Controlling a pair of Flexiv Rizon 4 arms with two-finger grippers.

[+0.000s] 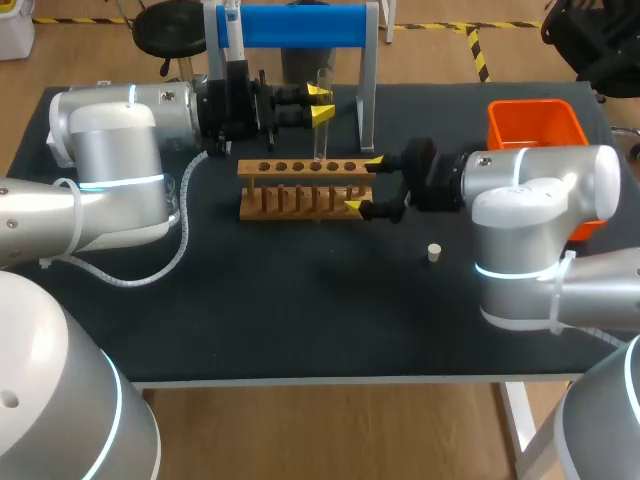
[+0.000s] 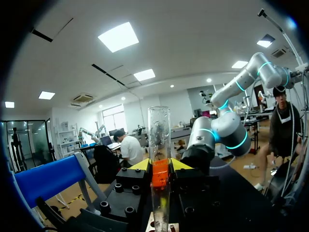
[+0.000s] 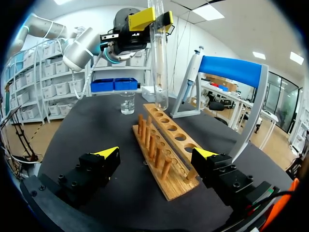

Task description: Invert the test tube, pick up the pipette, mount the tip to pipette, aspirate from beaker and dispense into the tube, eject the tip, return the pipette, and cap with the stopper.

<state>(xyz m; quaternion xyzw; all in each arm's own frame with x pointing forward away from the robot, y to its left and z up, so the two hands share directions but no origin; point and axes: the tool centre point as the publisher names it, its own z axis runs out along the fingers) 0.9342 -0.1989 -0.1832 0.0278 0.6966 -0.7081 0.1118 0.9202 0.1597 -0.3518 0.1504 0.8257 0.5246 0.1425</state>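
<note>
A clear test tube (image 1: 320, 140) stands upright, rounded end down, over a hole at the far side of the wooden rack (image 1: 300, 198). My left gripper (image 1: 320, 104) is shut on its upper part. The left wrist view shows the tube (image 2: 159, 130) rising between that gripper's (image 2: 160, 166) yellow tips. My right gripper (image 1: 363, 184) is open, its fingers on either side of the rack's right end without touching it. In the right wrist view the rack (image 3: 164, 145) runs ahead from between the right gripper (image 3: 157, 154), with the tube (image 3: 158, 63) held by the left gripper (image 3: 147, 18) above it. The pipette (image 3: 190, 72) hangs on the blue stand (image 3: 231, 70); a beaker (image 3: 127, 102) stands beyond the rack. A small white stopper (image 1: 434, 252) lies on the table.
The blue stand (image 1: 300, 25) with the pipette (image 1: 232, 30) is at the back behind the rack. An orange bin (image 1: 535, 125) sits at the back right, partly behind my right arm. The black table (image 1: 300, 320) spreads toward the front edge.
</note>
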